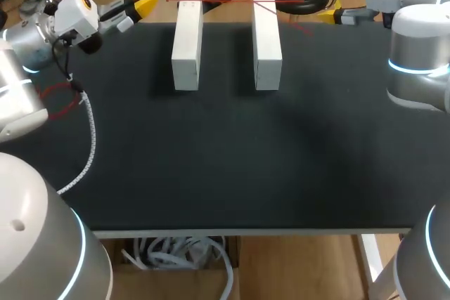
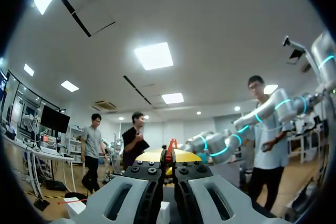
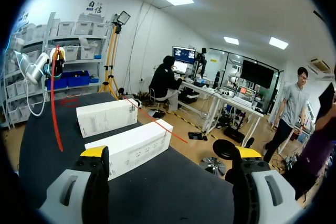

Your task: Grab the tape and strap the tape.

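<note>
1. The right claw (image 3: 170, 152) is released. Its two yellow tips stand wide apart with nothing between them, and the black table (image 3: 173, 192) lies under it.
2. The left claw (image 2: 168, 157) is clenched, its fingers side by side. A sliver of red is nipped at the tips, and I take this to be one end of the tape.
3. The tape (image 3: 157, 122) is a thin red strand ahead of the right claw. It lies across the ends of two white blocks: the nearer block (image 3: 131, 148) just ahead of the open fingers, and the farther block (image 3: 105, 116) beyond it. In the head view the tape runs from the left claw's tip over both blocks. Its loose length trails off past the nearer block toward the right claw without touching it.
4. By my judgement the tape is very light, limp and narrow. It has no stiffness to push against and will sag or twist once slack. Its surface may be slick, so a shallow pinch could slip.
5. The best hold looks to be the free length beside the nearer block. It should be pinched flat across its width, deep between the pads.
6. The blocks look light, so a hard pull on the strand could drag or tip them.
</note>
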`<state>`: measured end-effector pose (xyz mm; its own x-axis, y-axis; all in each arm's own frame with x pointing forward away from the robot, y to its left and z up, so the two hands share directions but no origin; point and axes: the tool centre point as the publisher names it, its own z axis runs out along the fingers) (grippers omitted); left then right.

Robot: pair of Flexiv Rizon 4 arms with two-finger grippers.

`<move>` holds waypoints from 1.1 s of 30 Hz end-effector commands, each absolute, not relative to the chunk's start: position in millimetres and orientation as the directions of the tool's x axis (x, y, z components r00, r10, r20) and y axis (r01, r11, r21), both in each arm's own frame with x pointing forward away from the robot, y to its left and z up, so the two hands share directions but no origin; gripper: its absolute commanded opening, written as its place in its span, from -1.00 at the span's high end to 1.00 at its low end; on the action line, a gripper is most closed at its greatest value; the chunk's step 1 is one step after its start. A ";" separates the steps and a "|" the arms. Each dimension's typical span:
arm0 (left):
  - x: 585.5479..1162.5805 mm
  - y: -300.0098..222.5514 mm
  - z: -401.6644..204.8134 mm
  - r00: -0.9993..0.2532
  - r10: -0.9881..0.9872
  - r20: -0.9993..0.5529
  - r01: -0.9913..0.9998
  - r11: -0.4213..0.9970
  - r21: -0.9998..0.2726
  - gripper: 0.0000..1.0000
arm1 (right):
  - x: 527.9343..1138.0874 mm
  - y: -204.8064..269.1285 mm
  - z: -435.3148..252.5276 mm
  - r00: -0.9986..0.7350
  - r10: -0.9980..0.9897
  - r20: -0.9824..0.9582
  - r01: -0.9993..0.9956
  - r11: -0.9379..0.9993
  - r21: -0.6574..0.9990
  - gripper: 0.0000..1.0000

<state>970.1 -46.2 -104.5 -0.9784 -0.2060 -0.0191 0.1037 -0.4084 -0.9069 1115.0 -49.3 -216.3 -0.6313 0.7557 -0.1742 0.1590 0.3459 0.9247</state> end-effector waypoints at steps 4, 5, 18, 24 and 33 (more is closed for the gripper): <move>970.7 -46.2 -105.3 -0.979 -0.205 -0.021 0.105 -0.410 -0.906 1.00 | 1114.3 -49.7 -216.6 -0.632 0.755 -0.174 0.157 0.344 0.926 -1.00; 970.7 -46.2 -105.3 -0.979 -0.205 -0.021 0.105 -0.410 -0.906 1.00 | 1114.3 -49.7 -216.6 -0.632 0.755 -0.174 0.157 0.344 0.926 -1.00; 970.7 -46.2 -105.3 -0.979 -0.205 -0.021 0.105 -0.410 -0.906 1.00 | 1092.0 -46.4 -193.9 -0.514 0.853 0.085 0.207 0.027 0.978 -1.00; 970.7 -46.2 -105.3 -0.979 -0.205 -0.021 0.105 -0.410 -0.906 1.00 | 1081.2 -45.2 -186.7 -0.441 0.879 0.180 0.201 -0.099 0.975 -1.00; 970.7 -46.2 -105.3 -0.979 -0.205 -0.021 0.105 -0.410 -0.906 1.00 | 1048.9 -38.6 -173.0 -0.363 0.874 0.325 0.196 -0.269 0.943 -1.00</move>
<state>970.1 -46.2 -104.5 -0.9784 -0.2059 -0.0191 0.1036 -0.4080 -0.9071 1064.1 -38.8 -173.8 -0.3791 0.8707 0.3133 0.3125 -0.1982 0.9290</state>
